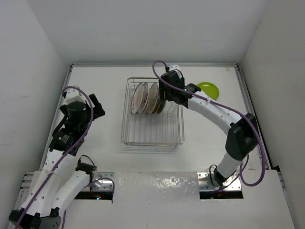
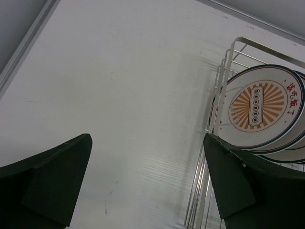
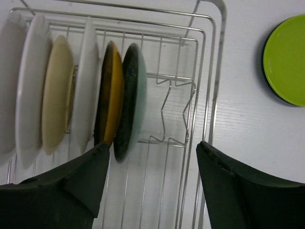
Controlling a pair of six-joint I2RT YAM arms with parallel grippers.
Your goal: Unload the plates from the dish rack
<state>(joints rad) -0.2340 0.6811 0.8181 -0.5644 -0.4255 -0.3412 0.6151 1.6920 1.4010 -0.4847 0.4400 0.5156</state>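
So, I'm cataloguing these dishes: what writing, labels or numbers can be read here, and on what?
"该吃饭了", red characters, as best I can tell: on the rim of the sunburst plate.
Marks in that plate's centre panel: too small to read.
Nothing else legible.

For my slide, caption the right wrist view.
Open right gripper above upright plates in dish rack; green plate lies outside.

dish rack (image 1: 152, 136): shiny metal wire | plates (image 3: 57, 95): glossy (glazed look) | table (image 2: 119, 95): matt white
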